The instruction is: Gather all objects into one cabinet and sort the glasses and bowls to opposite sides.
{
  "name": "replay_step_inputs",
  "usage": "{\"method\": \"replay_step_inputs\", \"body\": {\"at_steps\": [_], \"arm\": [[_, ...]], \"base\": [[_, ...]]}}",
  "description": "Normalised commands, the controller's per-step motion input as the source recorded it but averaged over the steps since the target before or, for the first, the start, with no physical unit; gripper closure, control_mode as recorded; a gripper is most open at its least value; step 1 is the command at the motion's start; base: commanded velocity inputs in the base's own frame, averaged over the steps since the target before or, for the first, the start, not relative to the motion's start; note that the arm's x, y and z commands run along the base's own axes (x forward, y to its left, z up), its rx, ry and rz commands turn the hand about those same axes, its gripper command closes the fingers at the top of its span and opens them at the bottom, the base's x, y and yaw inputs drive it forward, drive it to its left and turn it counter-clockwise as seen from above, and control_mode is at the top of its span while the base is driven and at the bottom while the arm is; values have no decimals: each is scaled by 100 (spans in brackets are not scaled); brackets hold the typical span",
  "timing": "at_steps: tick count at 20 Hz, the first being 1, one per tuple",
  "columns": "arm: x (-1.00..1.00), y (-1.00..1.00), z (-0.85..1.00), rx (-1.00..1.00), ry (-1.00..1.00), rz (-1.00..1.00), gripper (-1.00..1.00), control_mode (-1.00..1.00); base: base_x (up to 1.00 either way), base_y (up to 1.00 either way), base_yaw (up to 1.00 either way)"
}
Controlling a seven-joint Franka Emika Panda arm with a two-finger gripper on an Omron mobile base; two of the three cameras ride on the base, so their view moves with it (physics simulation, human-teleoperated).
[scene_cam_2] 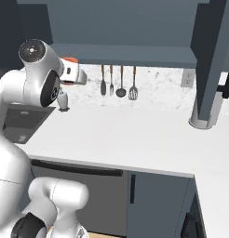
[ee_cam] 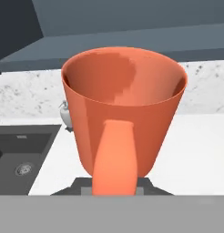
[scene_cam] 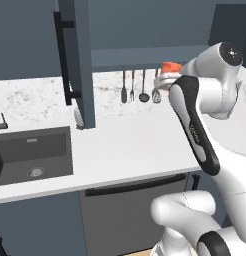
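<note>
While the cabinet (scene_cam: 77,60) stands door-open above the white desk (scene_cam: 135,145), the arm carries the orange mug (ee_cam: 123,113) high over the desk's rear edge: transport step, apparently. Next comes shelf placement on the glasses' side. Hand view alone shows the end effector (ee_cam: 114,182) gripping the mug at its handle base; base views show its height.

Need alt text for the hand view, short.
An orange mug, upright with its open mouth up and its handle facing the camera, sits right in front of the lens, just above the pincer. Behind it lie a white counter, a dark sink at left and a speckled backsplash.
</note>
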Motion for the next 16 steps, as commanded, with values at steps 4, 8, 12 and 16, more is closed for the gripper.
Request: {"method": "replay_step_inputs", "body": {"at_steps": [4,8,12,16], "arm": [[-100,4,-2,-2,21,3,100,-100],[-10,0,0,-1,3,1,100,100],[0,0,0,0,0,0,100,100],[0,0,0,0,0,0,100,100]], "base": [[0,0,0],[0,0,0],[-75,0,6],[-100,17,11]]}}
